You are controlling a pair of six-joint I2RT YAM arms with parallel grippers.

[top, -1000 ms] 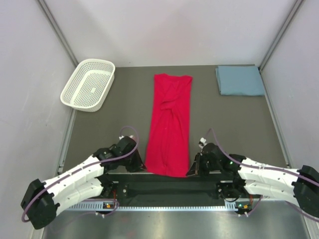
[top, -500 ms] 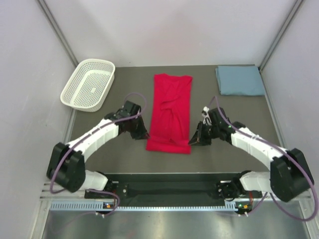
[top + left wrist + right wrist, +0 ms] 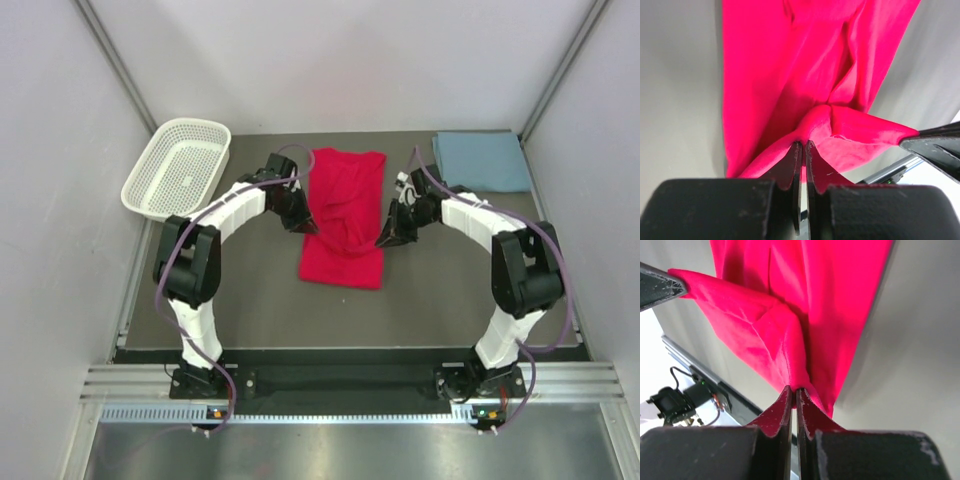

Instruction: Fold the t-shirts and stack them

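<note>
The red t-shirt [image 3: 343, 225] lies lengthwise in the middle of the grey table [image 3: 450, 290], with its far end flat and a fold at its near end. A raised edge of the cloth sags between the two arms above the shirt's middle. The left gripper [image 3: 303, 222] is at the shirt's left side. In its wrist view the two black fingers [image 3: 803, 145] are clenched on a pinch of red cloth [image 3: 770, 75], with only a thin slit between them. The right gripper [image 3: 388, 238] is at the shirt's right side. It is likewise clamped [image 3: 794, 389] on a corner of the red fabric [image 3: 830, 300], which hangs slack towards the other gripper. The blue-grey t-shirt [image 3: 481, 162] is folded flat at the far right corner of the table, well apart from the red one. A white mesh basket [image 3: 222, 160] sits at the far left, tilted a little against the wall.
</note>
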